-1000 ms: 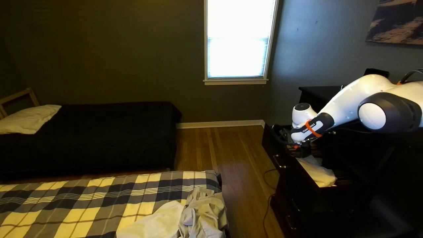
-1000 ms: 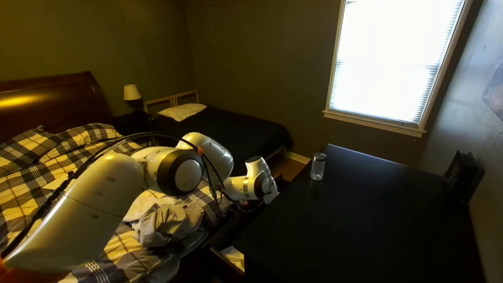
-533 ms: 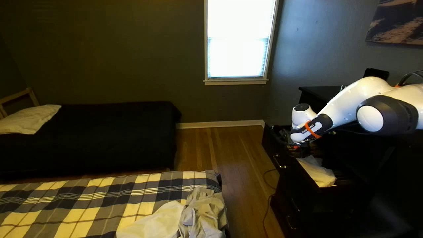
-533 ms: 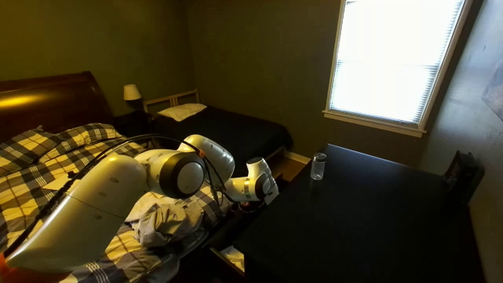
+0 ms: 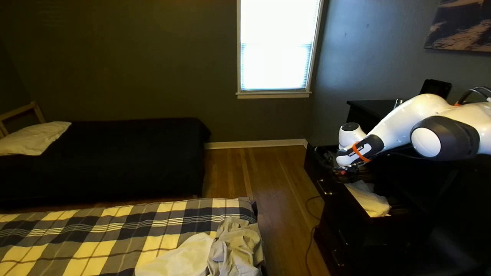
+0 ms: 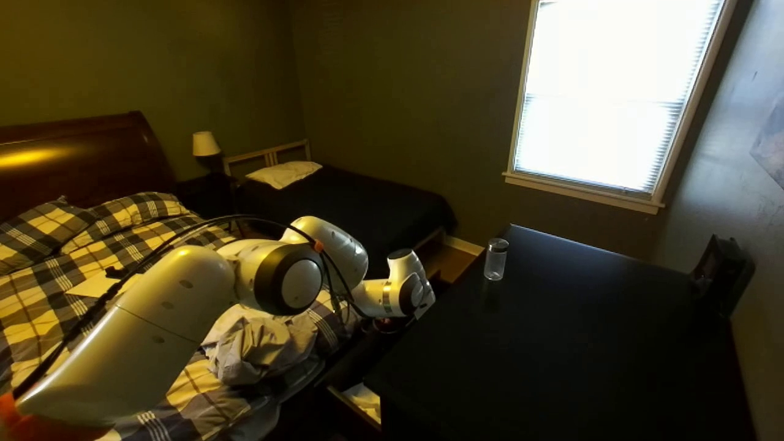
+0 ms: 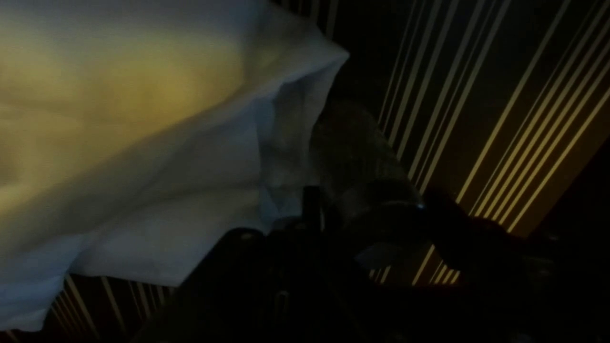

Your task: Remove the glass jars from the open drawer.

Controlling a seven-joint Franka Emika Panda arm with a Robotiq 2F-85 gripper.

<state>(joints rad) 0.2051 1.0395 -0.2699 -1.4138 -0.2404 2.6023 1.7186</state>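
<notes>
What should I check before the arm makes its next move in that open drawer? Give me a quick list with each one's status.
1. Drawer pulled out: ok, seen in an exterior view.
2. Drawer jar lined up with the jaws: ok, it seems to lie between them in the wrist view.
3. Jaws gripping it: cannot tell, too dark there.
4. White cloth or paper well clear: not ok, its edge is right by that jar.
5. Dresser jar upright: ok, standing on the dresser top.
6. More jars inside: cannot tell, part of the drawer is covered or dark.
</notes>
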